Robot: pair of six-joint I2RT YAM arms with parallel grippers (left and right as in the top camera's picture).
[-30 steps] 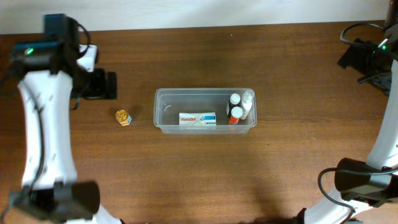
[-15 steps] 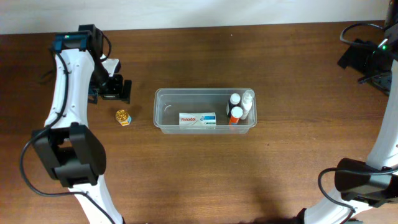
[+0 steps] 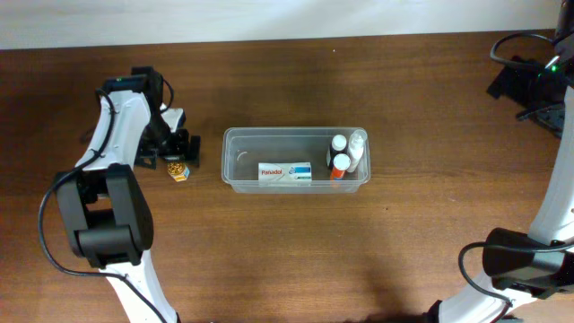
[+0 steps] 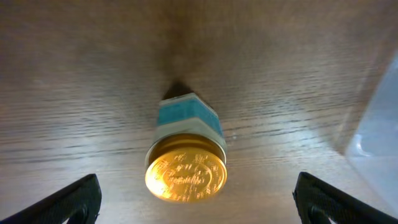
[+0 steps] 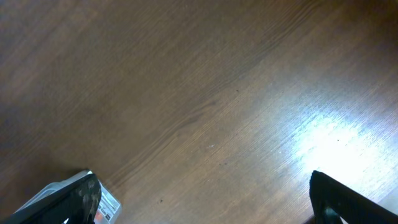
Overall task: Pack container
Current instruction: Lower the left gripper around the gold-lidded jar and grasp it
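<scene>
The clear plastic container (image 3: 233,170) sits mid-table and holds a white Panadol box (image 3: 285,173), a white bottle (image 3: 357,147), a white-capped bottle (image 3: 338,144) and an orange bottle (image 3: 339,165). Its corner shows at the right edge of the left wrist view (image 4: 379,134). A small jar with a gold lid and blue-white label (image 3: 178,170) lies on the table left of the container. In the left wrist view the jar (image 4: 185,163) lies between my open fingers. My left gripper (image 3: 172,150) hovers over the jar, open (image 4: 198,202). My right gripper (image 5: 202,199) is open over bare wood at the far right.
The right arm's gripper and cables (image 3: 529,81) sit at the back right corner. The left arm (image 3: 99,224) runs down the left side of the brown wooden table (image 3: 287,260). The table's far edge (image 3: 287,39) meets a white wall.
My left arm has lowered its open gripper almost straight down over the gold-lidded jar. The right arm and the container's contents have not moved.
</scene>
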